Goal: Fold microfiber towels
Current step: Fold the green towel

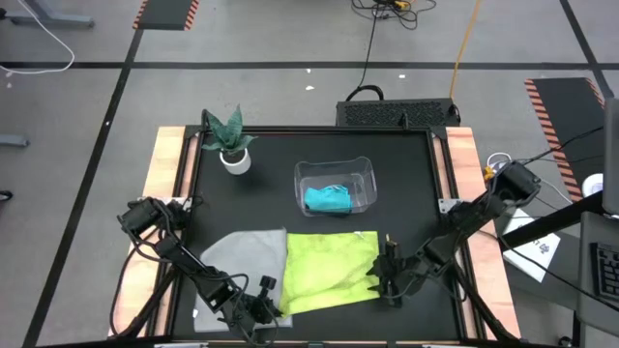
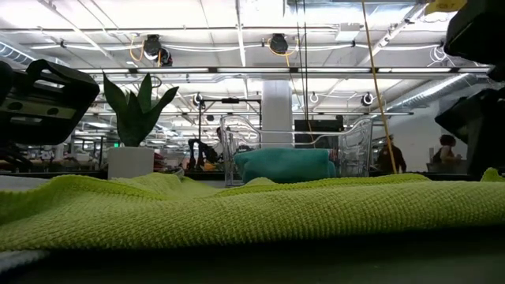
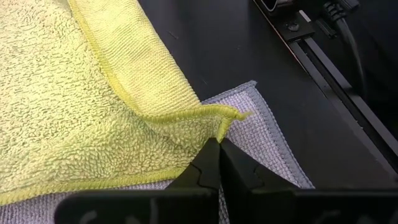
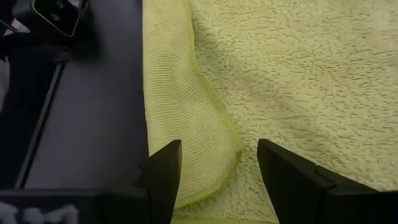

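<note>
The yellow-green towel [image 1: 329, 271] lies spread near the table's front middle, and its left edge overlaps the light grey towel [image 1: 242, 263] lying flat beside it. The teal towel [image 1: 327, 199] sits bunched inside the clear bin [image 1: 360, 172]. My left gripper [image 3: 217, 146] is at the yellow-green towel's near left corner, shut on it. My right gripper [image 4: 217, 158] hovers open at the towel's right near edge. A turned-over flap of that edge [image 4: 186, 143] lies between its fingers; I see no touch. My left gripper pinches the yellow-green towel's near left corner [image 3: 222, 124] between its two fingertips, right at the stitched hem. The fingers slant down from the table's near left. The corner is drawn up into a small peak above the grey towel [image 3: 261, 124]; the remainder lies flat.
A potted plant [image 1: 230, 145] stands at the far left of the black table top [image 1: 251, 193]. The clear bin sits at the far middle. Metal rails [image 3: 323, 56] run along the table's sides. People stand far off in the room behind.
</note>
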Available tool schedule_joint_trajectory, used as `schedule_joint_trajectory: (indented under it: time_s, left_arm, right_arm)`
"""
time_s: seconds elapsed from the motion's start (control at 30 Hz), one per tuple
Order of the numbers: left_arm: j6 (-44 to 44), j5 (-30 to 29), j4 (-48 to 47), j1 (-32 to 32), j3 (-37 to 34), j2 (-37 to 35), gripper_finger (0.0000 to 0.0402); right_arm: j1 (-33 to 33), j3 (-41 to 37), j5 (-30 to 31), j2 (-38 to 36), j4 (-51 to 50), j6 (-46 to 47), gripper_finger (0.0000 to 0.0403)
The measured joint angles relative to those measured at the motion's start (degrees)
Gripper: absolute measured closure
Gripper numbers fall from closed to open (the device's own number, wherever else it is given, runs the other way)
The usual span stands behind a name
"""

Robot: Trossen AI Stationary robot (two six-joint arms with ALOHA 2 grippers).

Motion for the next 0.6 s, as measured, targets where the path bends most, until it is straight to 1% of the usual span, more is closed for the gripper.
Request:
schedule_joint_trajectory:
  time_s: [0.1, 0.23, 0.33, 0.4, 0.47, 0.5, 0.6]
  left_arm:
    - [-0.07, 0.0, -0.02, 0.0, 0.0, 0.0, 0.0399]
    - [-0.35, -0.01, 0.11, -0.04, -0.02, 0.0, 0.0394]
    - [-0.39, -0.02, 0.07, -0.04, -0.02, 0.0, 0.0398]
    - [-0.31, -0.07, 0.09, -0.04, -0.02, 0.0, 0.0398]
    - [-0.37, -0.17, 0.09, -0.04, -0.02, 0.0, 0.0395]
    - [-0.37, -0.19, 0.11, -0.04, -0.02, 0.0, 0.0394]
    - [-0.48, -0.28, 0.11, -0.05, -0.02, 0.0, 0.0396]
  right_arm:
    - [0.0, 0.01, 0.0, 1.21, -0.36, 0.02, 0.0202]
    - [-0.12, 0.01, 0.09, 1.81, -0.57, 0.1, 0.0203]
    - [-0.11, 0.01, 2.29, 1.81, -0.29, -0.43, 0.0214]
    - [-0.11, 0.03, 3.19, 1.81, 0.67, -0.97, 0.0237]
    - [-0.11, 0.05, 3.07, 1.79, 1.81, -1.79, 0.0272]
    - [-0.11, 0.06, 2.91, 1.79, 2.19, -1.93, 0.0293]
    - [0.01, 0.06, -0.01, 1.79, 2.67, -2.15, 0.0366]
